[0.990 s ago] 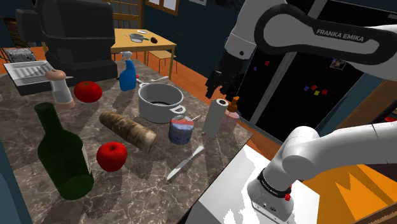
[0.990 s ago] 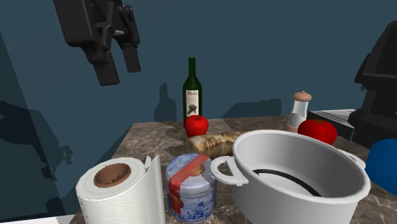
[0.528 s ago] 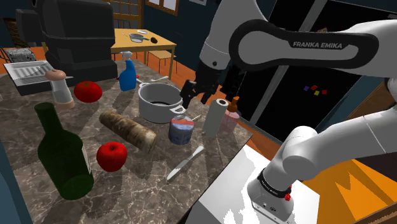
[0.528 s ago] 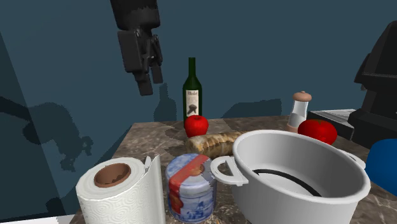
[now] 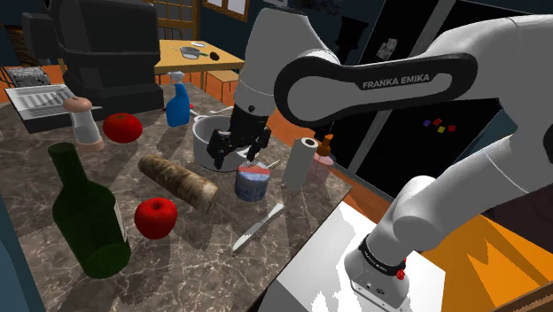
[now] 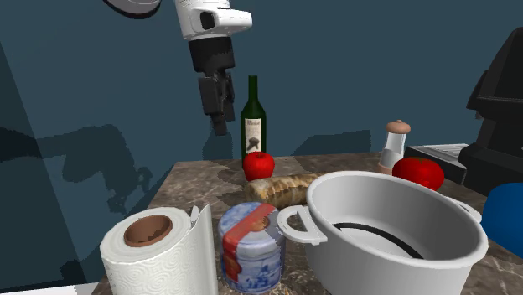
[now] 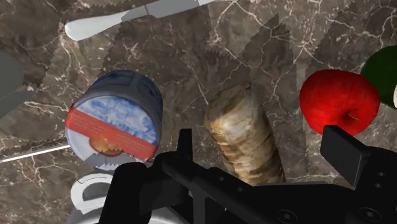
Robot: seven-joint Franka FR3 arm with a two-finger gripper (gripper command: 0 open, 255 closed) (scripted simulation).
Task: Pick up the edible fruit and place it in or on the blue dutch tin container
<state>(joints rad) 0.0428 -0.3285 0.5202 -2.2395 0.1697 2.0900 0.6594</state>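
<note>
We see the dark marbled table point(image 5: 204, 257) fill the shoulder view's lower left, with the white Franka arm point(image 5: 372, 84) arching over it from the right. At centre the grey round pot point(image 5: 199, 140) sits partly behind the black gripper point(image 5: 232, 151), which hangs released, its fingers apart and empty. The brown bread loaf point(image 5: 177, 182) lies left of centre, between the shiny red apple point(image 5: 155, 217) at lower left and the upright blue-and-red round tin point(image 5: 253, 182).

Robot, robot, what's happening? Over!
Black gripper open, empty. Red apple untouched on marble counter. Brown bread loaf lies between it and blue round tin.
</note>
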